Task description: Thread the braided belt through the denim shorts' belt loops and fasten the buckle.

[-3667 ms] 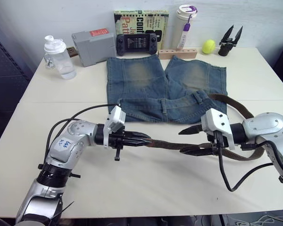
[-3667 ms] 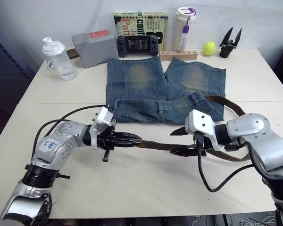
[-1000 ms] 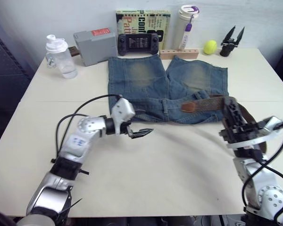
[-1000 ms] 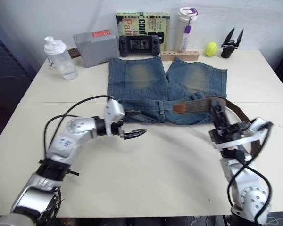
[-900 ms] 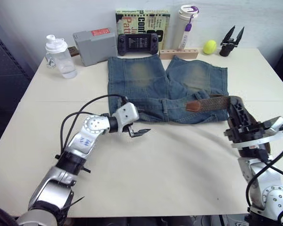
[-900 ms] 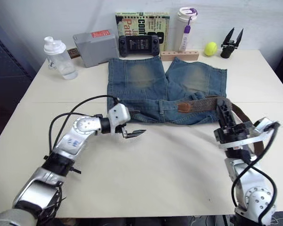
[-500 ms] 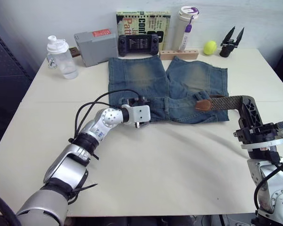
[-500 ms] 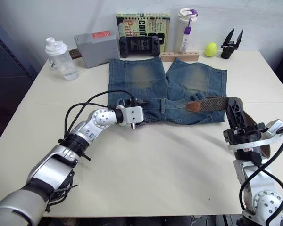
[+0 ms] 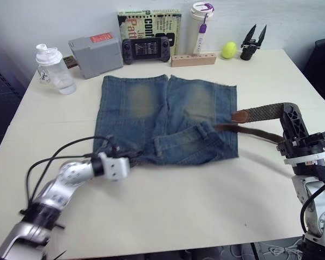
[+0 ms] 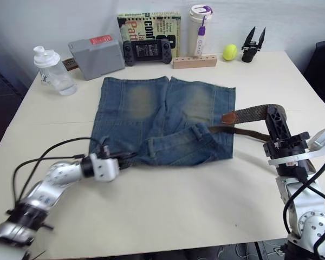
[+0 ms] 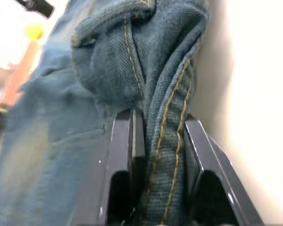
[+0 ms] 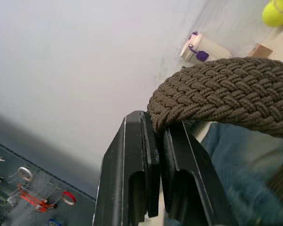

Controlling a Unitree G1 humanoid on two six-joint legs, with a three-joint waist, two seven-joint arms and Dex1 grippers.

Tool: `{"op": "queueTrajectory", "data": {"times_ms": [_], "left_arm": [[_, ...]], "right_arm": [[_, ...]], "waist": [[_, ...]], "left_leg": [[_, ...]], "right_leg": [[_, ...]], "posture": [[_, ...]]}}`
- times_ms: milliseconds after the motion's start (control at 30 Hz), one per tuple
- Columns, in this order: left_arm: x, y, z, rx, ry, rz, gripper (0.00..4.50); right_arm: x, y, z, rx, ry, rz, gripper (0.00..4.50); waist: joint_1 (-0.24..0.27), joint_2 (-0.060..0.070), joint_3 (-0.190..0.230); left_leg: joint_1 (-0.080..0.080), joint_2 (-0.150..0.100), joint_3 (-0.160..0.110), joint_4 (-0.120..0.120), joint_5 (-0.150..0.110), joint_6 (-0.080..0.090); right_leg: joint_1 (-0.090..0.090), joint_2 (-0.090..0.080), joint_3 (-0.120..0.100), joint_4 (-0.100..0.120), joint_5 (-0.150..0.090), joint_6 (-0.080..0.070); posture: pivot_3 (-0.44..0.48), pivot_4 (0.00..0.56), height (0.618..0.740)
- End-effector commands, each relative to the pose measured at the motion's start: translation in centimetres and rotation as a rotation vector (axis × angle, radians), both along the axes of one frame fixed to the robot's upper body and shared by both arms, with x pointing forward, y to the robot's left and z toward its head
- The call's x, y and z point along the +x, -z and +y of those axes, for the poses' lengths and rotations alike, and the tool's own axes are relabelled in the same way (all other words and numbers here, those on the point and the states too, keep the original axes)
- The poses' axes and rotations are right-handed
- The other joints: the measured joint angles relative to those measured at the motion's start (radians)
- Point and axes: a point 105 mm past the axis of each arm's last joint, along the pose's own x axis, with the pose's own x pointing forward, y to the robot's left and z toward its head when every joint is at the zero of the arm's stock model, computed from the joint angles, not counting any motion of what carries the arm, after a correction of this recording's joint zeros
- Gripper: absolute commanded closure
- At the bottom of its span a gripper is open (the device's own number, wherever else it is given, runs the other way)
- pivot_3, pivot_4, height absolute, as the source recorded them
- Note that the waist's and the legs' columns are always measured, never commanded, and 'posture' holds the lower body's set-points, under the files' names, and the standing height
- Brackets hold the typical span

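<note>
The big pale desk is holding everything. The denim shorts are lying flat in the middle of the desk, with the legs pointing to the far side and the waistband on the near side.

The left gripper is reaching in low from the near left. Its fingers are grasping the thick, bunched-up waistband at the near left corner of the shorts, one finger on each side of the cloth.

The right gripper is standing up at the right edge of the desk. Its fingers are clenched on the braided belt, holding it up off the desk. From there one part of the belt is running left to a reddish brown tip that is hanging in the air over the right edge of the shorts. A thinner dark part is running just under it, across the right edge of the shorts.

Along the far edge of the desk, from left to right, are sitting a clear bottle, a grey box, a black game controller, a book, a wooden block, a tall white cup with a purple lid, a yellow ball and a small black tool.
</note>
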Motion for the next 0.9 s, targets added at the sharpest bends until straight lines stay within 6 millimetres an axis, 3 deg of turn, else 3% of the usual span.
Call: {"op": "queueTrajectory", "data": {"times_ms": [33,233,333,467,733,900], "left_arm": [[-1.5,-1.1,0.9,-0.032,-0.007,0.029,3.44],[-3.1,-0.4,1.1,-0.022,-0.026,0.106,3.44],[-3.5,-0.7,0.9,-0.04,-0.026,0.123,2.7],[-4.0,-1.6,1.0,-0.017,-0.015,0.154,0.99],[-3.9,-6.8,2.5,-0.168,-0.034,0.401,0.99],[-2.9,-9.5,1.2,-0.324,0.021,0.447,0.99]], "right_arm": [[-1.0,-1.0,0.8,-0.06,-0.058,-0.017,4.5],[-1.3,-0.8,1.4,-0.105,-0.099,0.012,4.5],[-1.3,-0.7,1.6,-0.11,-0.105,0.022,4.5],[-1.2,-0.9,1.8,-0.12,-0.115,0.025,4.5],[-0.8,-1.4,3.0,-0.167,-0.182,0.04,4.5],[-0.2,-0.4,4.7,-0.254,-0.251,0.097,4.5]], "waist": [[0.007,0.0,0.0],[0.011,0.0,0.0],[0.012,0.0,0.0],[0.014,0.0,0.0],[0.018,0.0,0.0],[0.018,0.0,0.0]], "left_leg": [[0.0,-0.001,0.0,0.0,0.0,0.001],[0.0,-0.003,0.002,0.0,-0.001,0.003],[0.0,-0.003,0.003,0.0,-0.001,0.003],[0.0,-0.003,0.003,0.0,-0.001,0.003],[0.0,-0.003,0.003,0.0,-0.001,0.003],[0.0,-0.004,0.003,0.001,-0.001,0.003]], "right_leg": [[0.0,-0.002,0.0,0.0,0.0,0.0],[0.0,-0.004,-0.005,0.0,0.0,0.0],[0.0,-0.004,-0.005,0.0,0.0,0.0],[0.0,-0.004,-0.005,0.0,0.0,0.0],[0.0,-0.004,-0.005,0.0,0.0,0.0],[0.0,-0.003,-0.005,0.0,0.0,0.0]], "posture": [[0.0,0.15,0.731],[0.0,0.15,0.731],[0.0,0.15,0.731],[0.0,0.15,0.731],[0.0,0.15,0.731],[0.0,0.15,0.731]]}}
